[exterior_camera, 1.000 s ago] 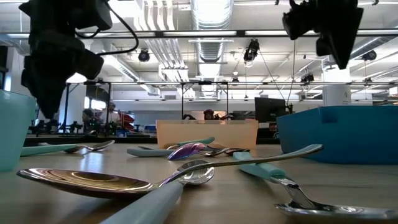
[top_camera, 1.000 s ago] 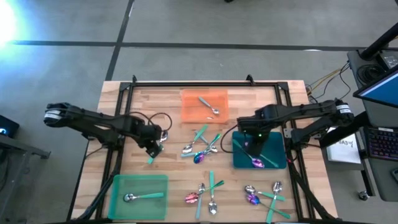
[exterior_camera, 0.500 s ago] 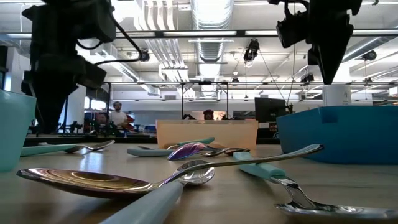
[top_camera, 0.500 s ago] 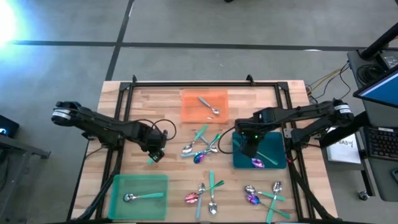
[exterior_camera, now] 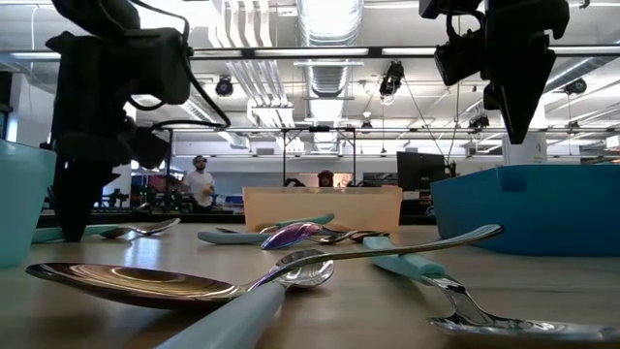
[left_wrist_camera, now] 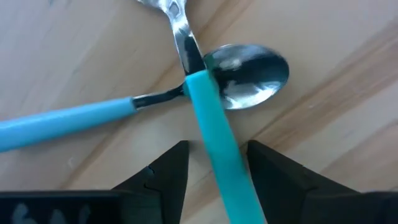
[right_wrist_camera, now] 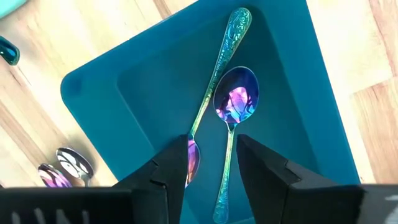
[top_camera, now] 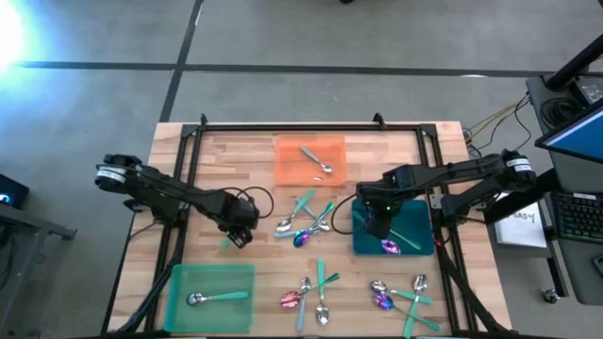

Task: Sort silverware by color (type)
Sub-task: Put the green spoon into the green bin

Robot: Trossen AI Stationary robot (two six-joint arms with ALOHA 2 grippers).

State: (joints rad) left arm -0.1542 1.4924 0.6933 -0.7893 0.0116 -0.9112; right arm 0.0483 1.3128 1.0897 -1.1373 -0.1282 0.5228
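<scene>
Teal plastic runs between the fingers of the left gripper (left_wrist_camera: pixel 214 171), which we see spread on either side of a teal-handled spoon (left_wrist_camera: pixel 214 134) lying on the wood table (top_camera: pixel 226 151) left of centre; whether they touch it we cannot tell. That handle crosses over a blue-handled spoon (left_wrist_camera: pixel 68 118) whose bowl lies just beyond. The right gripper (right_wrist_camera: pixel 211 162) hangs with its fingers parted and holding nothing above the teal tray (right_wrist_camera: pixel 99 112) on the right, where two iridescent purple spoons (right_wrist_camera: pixel 233 102) lie side by side. In the overhead view we see a silver spoon in the orange tray (top_camera: pixel 292 171) at the far middle, one teal-handled spoon in the green tray (top_camera: pixel 212 278) at near left, and mixed silverware (top_camera: pixel 306 226) scattered at centre and along the near edge.
</scene>
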